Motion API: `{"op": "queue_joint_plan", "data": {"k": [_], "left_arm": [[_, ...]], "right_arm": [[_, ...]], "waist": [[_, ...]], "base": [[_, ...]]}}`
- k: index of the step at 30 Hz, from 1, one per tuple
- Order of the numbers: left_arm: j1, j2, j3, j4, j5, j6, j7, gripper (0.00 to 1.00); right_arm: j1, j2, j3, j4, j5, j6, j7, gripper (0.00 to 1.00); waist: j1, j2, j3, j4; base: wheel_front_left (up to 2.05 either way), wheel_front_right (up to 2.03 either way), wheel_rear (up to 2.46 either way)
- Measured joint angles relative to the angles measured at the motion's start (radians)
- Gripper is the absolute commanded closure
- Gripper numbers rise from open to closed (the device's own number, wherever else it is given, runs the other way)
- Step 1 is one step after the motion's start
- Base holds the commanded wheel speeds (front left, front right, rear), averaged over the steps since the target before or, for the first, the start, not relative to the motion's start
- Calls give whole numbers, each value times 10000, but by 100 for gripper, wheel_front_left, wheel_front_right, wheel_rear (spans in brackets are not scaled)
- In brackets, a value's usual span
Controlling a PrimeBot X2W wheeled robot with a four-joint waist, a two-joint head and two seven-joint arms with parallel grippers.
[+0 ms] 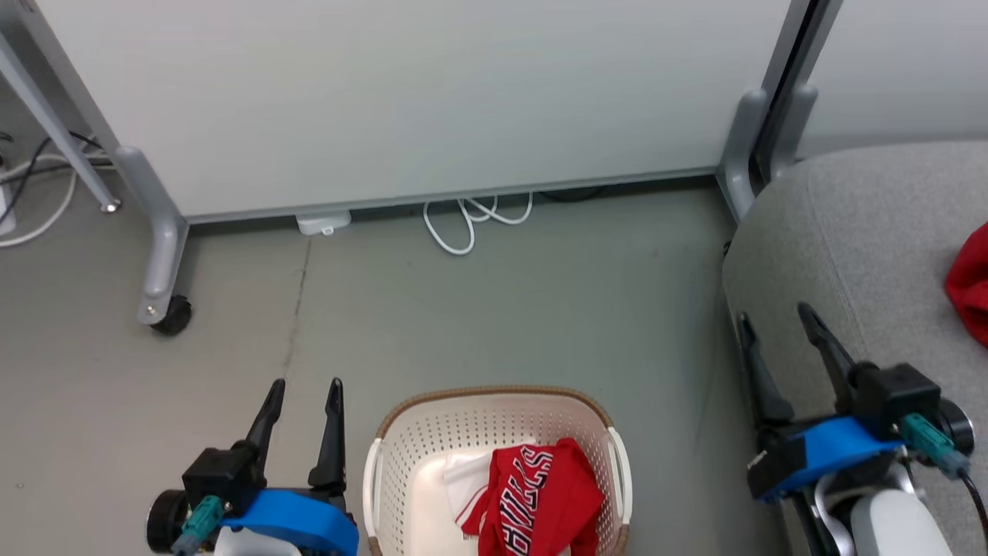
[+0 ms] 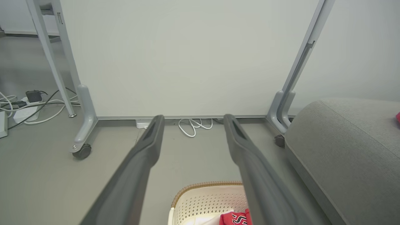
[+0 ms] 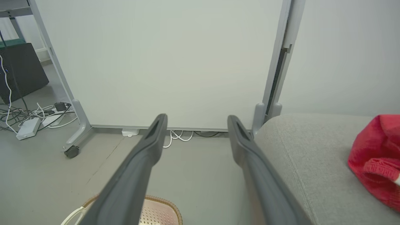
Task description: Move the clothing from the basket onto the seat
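Matching arms in charcoal, black, blue and white.
Tipped with a left pincer (image 1: 306, 386) and a right pincer (image 1: 773, 313), each of two long, tapered charcoal fingers (image 2: 140, 159) with a slim recessed slot near the tip. Seated in black blocks (image 1: 224, 472) over bright blue collars (image 1: 837, 444). Fitted with teal plugs (image 1: 202, 519) on the outer side, the right one trailing a black cable (image 1: 974, 494). Finished with round black knobs (image 1: 164, 521) and glossy white forearms (image 1: 895, 529).

Resting on grey floor (image 1: 502, 309): basket (image 1: 432, 452) at 6 o'clock, looped white cable (image 1: 467, 220) at 12, wheeled partition foot (image 1: 164, 297) at 9, grey seat (image 1: 849, 232) at 3, bearing 1 red garment (image 1: 971, 282).
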Motion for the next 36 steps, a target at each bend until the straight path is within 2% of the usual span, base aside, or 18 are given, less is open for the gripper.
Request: {"op": "queue_joint_plan", "data": {"k": [2,3,11,21,29,36], "left_arm": [[-440,35,-52,19,-12,0,0,0],[-440,35,-52,19,-12,0,0,0],[-1932,150,-715,671,-234,0,2,0],[-4004,483,-2059,2660,-884,0,0,0],[-5305,706,-3033,4769,-1935,-2,236,0],[-6285,796,-3584,6023,-2654,-2,646,0]], "right_arm": [[-781,4,527,-192,-219,0,115,0],[-781,4,527,-192,-219,0,115,0],[-2851,4,1346,-516,-554,0,138,0],[-4660,-2,1981,-775,-376,0,-167,0],[-5217,2,2650,-819,-19,0,-500,0],[-5311,2,2836,-825,109,0,-656,0]], "waist": [[0,0,647,-161],[0,0,647,-161],[3,-1,2808,-750],[3,0,5508,-1586],[3,-1,7192,-2282],[3,-1,8057,-2799]], "base": [[0,0,0],[0,0,0],[0,0,0],[0,0,0],[0,0,0],[0,0,0]]}}
